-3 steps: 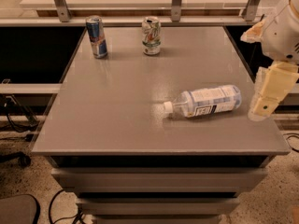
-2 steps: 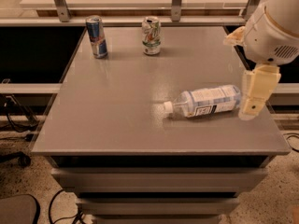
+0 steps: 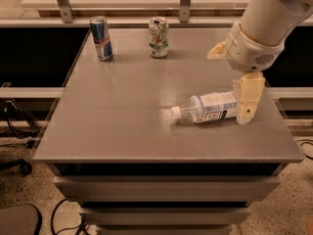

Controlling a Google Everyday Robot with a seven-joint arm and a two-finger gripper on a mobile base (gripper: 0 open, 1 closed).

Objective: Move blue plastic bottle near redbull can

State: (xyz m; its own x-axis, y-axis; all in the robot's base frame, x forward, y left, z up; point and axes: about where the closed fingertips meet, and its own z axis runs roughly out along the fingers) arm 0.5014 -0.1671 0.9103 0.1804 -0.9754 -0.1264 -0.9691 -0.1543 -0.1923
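The blue plastic bottle (image 3: 208,107) lies on its side on the grey table (image 3: 117,111), right of centre, with its white cap pointing left. The redbull can (image 3: 101,38) stands upright at the table's far left corner, far from the bottle. My gripper (image 3: 247,106) hangs from the white arm (image 3: 261,28) at the right and reaches down over the bottle's base end, covering that end. Nothing is lifted; the bottle rests on the table.
A shorter white-and-green can (image 3: 158,37) stands upright at the back, right of the redbull can. A rail with metal posts (image 3: 185,4) runs behind the table. Drawers (image 3: 166,187) sit below the front edge. Cables (image 3: 14,121) lie on the floor at left.
My arm has moved left from the table's right edge, and the gripper now sits over the bottle's base end. The bottle and both cans have not moved.
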